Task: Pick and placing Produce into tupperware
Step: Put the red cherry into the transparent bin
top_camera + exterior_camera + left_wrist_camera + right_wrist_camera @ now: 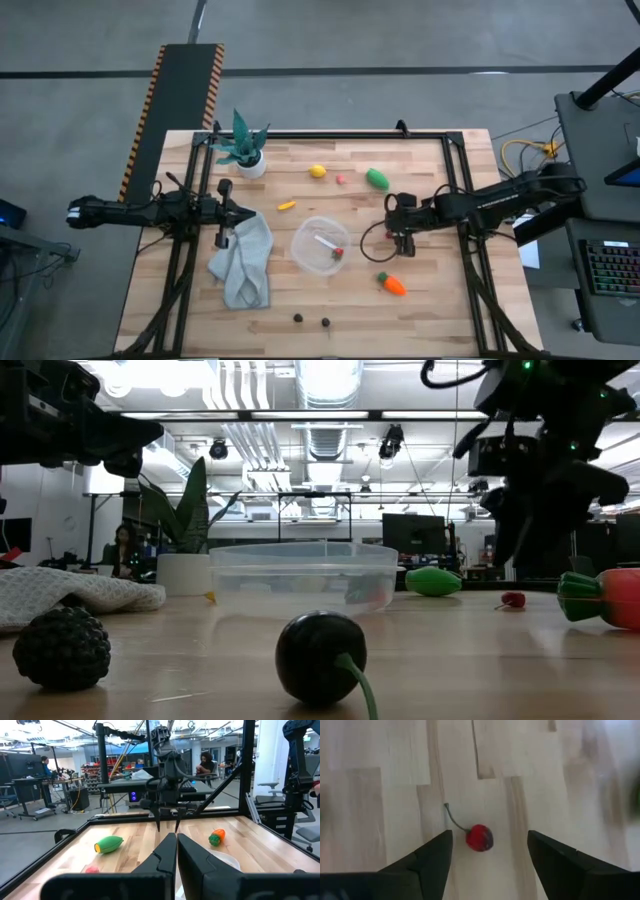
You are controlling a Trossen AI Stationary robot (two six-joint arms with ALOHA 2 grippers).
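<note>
The clear round tupperware (320, 245) (303, 575) sits mid-table with a small red piece and a pale piece inside. My right gripper (399, 244) (490, 847) points down, open, its fingers on either side of a red cherry (480, 838) (512, 600) that lies on the wood, not touching it. The carrot (392, 284) (216, 836), green oval (377, 178) (108, 844), lemon (317, 171), a tiny red piece (340, 180) and two dark pieces (298, 318) (320, 657) lie loose on the table. My left gripper (245, 214) (176, 852) waits shut above the cloth.
A grey-green cloth (243, 262) lies left of the tupperware. A teal potted plant (244, 150) stands at the far left. A small yellow piece (286, 205) lies left of the container's far side. A black frame rail (330, 134) borders the table.
</note>
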